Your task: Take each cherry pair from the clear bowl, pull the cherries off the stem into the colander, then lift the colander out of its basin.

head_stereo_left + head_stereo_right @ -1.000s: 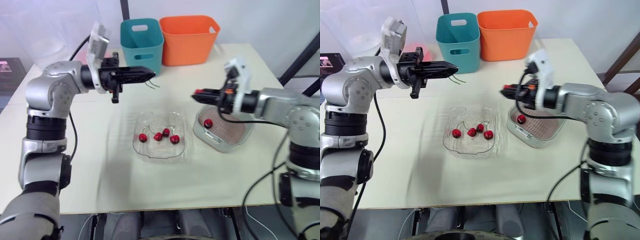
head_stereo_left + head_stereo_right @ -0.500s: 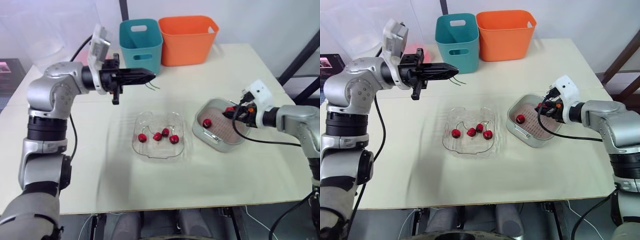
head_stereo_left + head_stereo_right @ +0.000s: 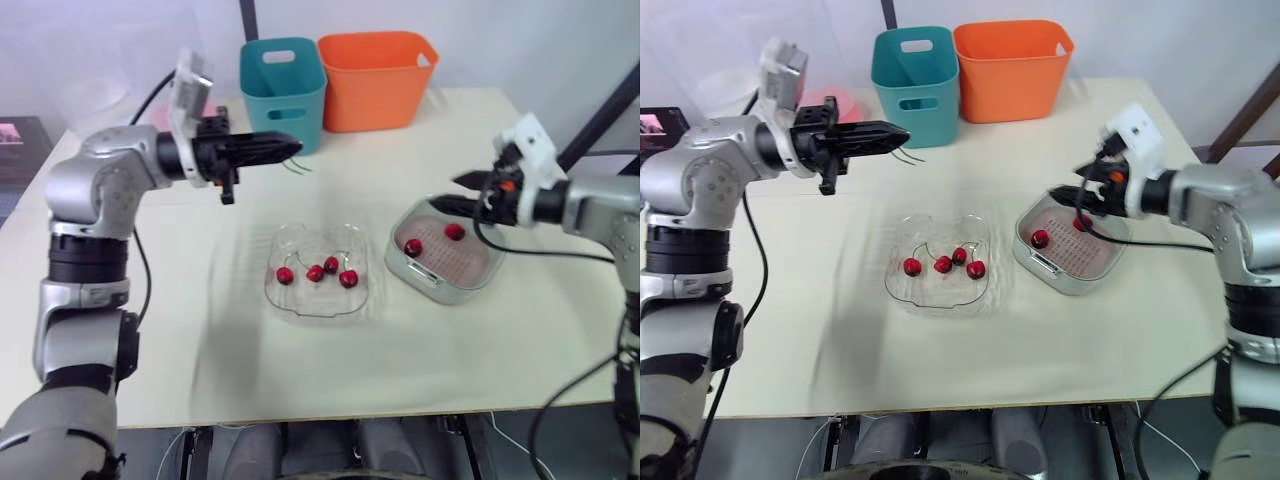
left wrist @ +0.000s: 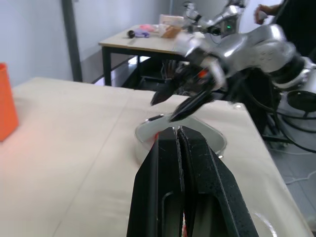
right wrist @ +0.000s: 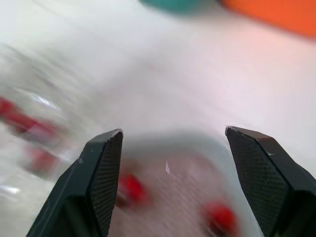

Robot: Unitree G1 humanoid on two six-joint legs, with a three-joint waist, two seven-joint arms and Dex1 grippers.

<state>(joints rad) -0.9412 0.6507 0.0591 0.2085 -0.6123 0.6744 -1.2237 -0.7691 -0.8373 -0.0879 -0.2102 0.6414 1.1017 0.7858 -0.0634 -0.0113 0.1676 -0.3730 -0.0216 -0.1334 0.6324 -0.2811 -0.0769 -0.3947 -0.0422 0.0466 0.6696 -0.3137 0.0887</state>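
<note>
My left claw [image 3: 288, 148] is in the upper left of the head view, held level above the table [image 3: 250, 370], and its tip is in front of the teal bin [image 3: 283, 85]. Its two fingers [image 4: 165, 168] are pressed together with no gap between them. A thin green stem [image 3: 300, 166] hangs from the tip, so this claw is closed on the stem.

My right claw [image 3: 462, 194] is at the right side of the frame, over the far edge of the colander [image 3: 468, 262]. It is wide open, with the fingertips [image 5: 103, 163] well apart, and it has hold of nothing.

The colander sits inside its basin [image 3: 440, 292], a little right of the centre. Two cherries [image 3: 413, 246] lie on its mesh, apart from each other.

The clear bowl [image 3: 275, 295] stands in the middle of the frame, just beside the basin on the left of it. In it are four cherries [image 3: 315, 272] in a loose row, with thin stems curving above them.

The orange bin [image 3: 378, 80] stands at the top centre, right beside the teal one.
</note>
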